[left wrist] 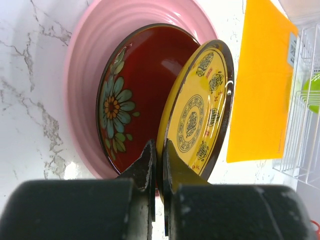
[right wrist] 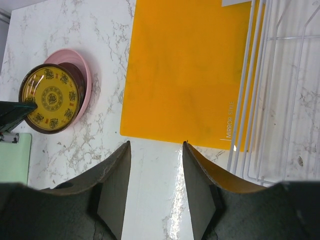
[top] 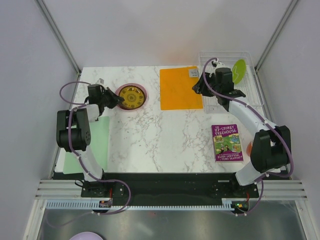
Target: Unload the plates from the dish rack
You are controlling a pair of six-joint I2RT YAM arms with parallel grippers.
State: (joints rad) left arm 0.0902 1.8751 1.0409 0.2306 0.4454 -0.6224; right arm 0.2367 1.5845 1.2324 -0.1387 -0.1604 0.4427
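The pink plate (top: 142,90) lies on the table at the back left, with the dark red plate (left wrist: 135,100) stacked in it. The yellow plate (top: 132,96) sits tilted on top of them. My left gripper (top: 114,100) is shut on the yellow plate's (left wrist: 197,107) near rim, as the left wrist view (left wrist: 160,150) shows. The lime green plate (top: 239,71) stands in the clear dish rack (top: 252,95) at the back right. My right gripper (top: 202,85) is open and empty (right wrist: 156,145), over the orange mat's right edge, beside the rack.
The orange mat (top: 180,87) lies between the plate stack and the rack. A purple book (top: 227,142) lies at the front right with an orange object (top: 248,147) beside it. A pale green mat (top: 95,145) lies at the left edge. A lilac plate (top: 86,236) is below the table.
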